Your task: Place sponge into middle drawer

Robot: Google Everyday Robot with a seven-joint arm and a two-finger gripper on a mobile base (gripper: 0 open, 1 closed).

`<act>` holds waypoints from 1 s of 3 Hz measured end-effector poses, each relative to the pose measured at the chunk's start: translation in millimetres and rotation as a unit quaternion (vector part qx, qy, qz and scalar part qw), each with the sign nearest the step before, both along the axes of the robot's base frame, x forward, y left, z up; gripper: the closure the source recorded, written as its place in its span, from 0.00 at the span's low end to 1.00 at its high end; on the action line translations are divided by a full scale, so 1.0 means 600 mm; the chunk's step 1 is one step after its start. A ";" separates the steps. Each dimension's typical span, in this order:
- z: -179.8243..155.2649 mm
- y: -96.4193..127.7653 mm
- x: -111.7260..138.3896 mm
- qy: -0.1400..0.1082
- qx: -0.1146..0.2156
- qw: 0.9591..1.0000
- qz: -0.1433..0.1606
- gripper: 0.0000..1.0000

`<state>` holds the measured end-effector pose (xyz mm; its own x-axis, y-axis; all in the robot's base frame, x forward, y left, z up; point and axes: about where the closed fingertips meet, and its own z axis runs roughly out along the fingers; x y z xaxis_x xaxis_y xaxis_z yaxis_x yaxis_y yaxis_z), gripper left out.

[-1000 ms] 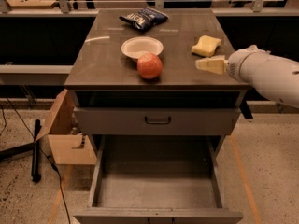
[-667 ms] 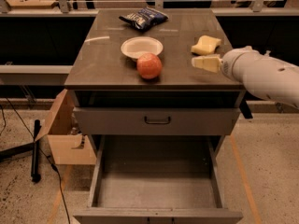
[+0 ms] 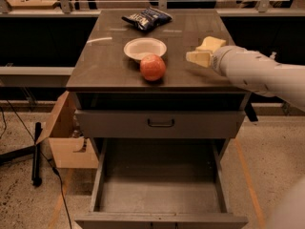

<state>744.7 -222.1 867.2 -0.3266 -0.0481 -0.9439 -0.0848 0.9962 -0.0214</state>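
The sponge (image 3: 211,43), a small pale yellow foam block, lies on the right side of the cabinet top (image 3: 105,63), about midway between front and back. My gripper (image 3: 198,57) is at the end of the white arm that reaches in from the right. It hovers just in front of the sponge and a little to its left, low over the top. The drawer with the dark handle (image 3: 160,123) is closed. The drawer below it (image 3: 159,185) is pulled out and holds nothing.
A red apple (image 3: 152,67) and a white bowl (image 3: 145,48) sit mid-top, left of the gripper. A blue chip bag (image 3: 146,18) lies at the back. A cardboard box (image 3: 66,140) and a black stand (image 3: 36,151) are on the floor at left.
My gripper has moved left and slightly towards the back, closer to the sponge. The sponge, apple, bowl and drawers have not moved.
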 end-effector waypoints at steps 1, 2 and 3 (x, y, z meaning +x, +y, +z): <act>0.002 0.027 0.032 -0.003 0.016 1.000 -0.021 0.00; 0.005 0.053 0.061 -0.011 0.021 0.999 -0.040 0.00; 0.002 0.064 0.079 -0.015 0.020 0.998 -0.058 0.00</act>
